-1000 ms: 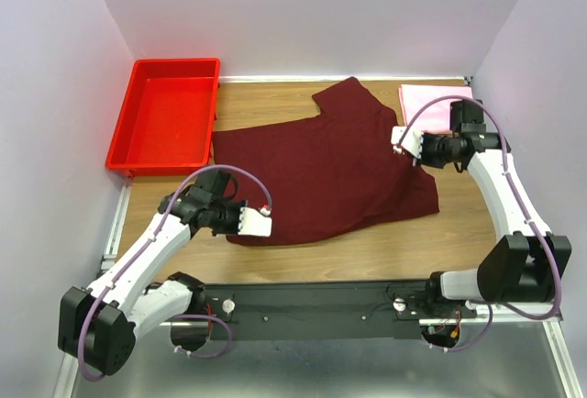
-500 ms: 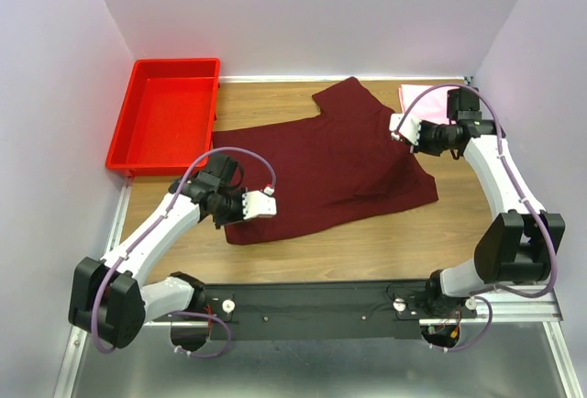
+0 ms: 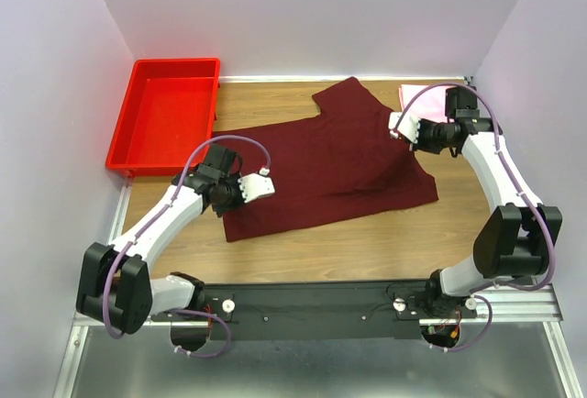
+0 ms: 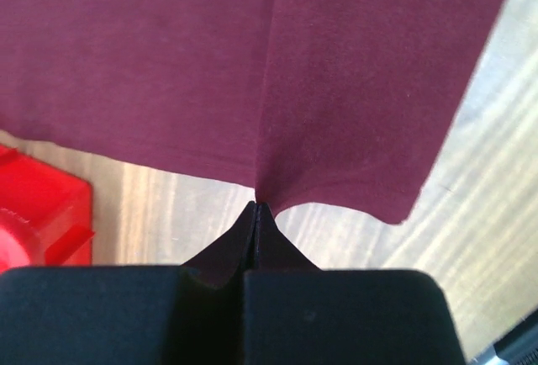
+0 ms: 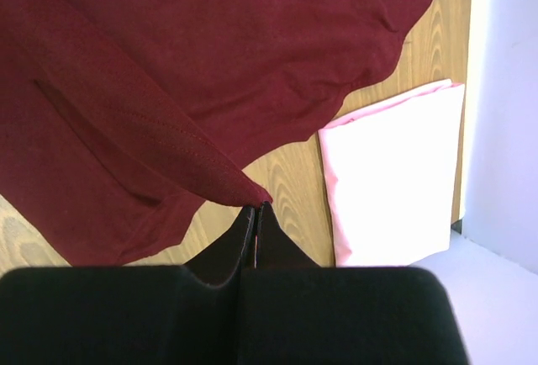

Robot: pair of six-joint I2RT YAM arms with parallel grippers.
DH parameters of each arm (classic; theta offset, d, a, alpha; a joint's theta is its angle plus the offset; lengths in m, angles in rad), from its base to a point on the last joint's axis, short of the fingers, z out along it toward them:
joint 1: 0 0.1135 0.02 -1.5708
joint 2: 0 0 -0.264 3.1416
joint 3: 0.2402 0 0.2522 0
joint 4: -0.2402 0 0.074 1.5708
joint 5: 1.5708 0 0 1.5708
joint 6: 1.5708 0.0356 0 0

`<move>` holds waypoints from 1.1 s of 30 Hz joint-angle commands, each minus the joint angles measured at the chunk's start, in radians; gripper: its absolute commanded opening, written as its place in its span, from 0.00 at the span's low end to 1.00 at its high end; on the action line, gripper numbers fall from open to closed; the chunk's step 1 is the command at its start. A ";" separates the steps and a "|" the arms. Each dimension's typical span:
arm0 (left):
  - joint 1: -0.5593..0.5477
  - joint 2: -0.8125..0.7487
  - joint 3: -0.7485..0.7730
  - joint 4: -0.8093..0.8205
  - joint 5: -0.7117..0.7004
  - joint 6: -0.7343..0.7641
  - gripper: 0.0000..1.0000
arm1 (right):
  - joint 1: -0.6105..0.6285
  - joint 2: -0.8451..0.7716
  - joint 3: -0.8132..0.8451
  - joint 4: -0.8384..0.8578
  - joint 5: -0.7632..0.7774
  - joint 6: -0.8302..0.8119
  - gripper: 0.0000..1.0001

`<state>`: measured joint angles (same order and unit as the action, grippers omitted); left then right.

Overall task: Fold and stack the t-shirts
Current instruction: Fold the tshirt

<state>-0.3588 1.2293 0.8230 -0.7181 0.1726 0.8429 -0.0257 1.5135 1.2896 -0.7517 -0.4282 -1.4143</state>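
A dark maroon t-shirt (image 3: 330, 160) lies spread over the middle of the wooden table. My left gripper (image 3: 260, 184) is shut on its hem at the near left; in the left wrist view the cloth (image 4: 252, 71) rises from the pinched tips (image 4: 255, 207). My right gripper (image 3: 396, 129) is shut on the shirt's right edge, and the right wrist view shows a lifted fold (image 5: 168, 146) caught at its tips (image 5: 256, 205). A light pink t-shirt (image 3: 424, 100) lies folded at the back right, partly behind the right arm, also visible in the right wrist view (image 5: 391, 171).
A bright red plastic bin (image 3: 168, 114) stands at the back left, its corner showing in the left wrist view (image 4: 42, 214). Lilac walls close in the table on three sides. Bare wood (image 3: 367, 242) runs along the near edge.
My left gripper has carried the shirt's near-left hem away from the table's front edge. My right gripper has drawn the right edge a little toward the back.
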 commanded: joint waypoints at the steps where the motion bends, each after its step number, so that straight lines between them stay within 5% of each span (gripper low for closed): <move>1: 0.009 0.019 0.022 0.078 -0.081 -0.042 0.00 | 0.003 0.030 0.036 0.018 0.040 0.002 0.01; 33: 0.017 0.165 0.001 0.161 -0.128 -0.036 0.00 | 0.024 0.158 0.069 0.097 0.080 0.087 0.01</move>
<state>-0.3477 1.3685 0.8223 -0.5831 0.0776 0.8169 -0.0051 1.6405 1.3254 -0.6811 -0.3779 -1.3598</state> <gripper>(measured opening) 0.004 0.012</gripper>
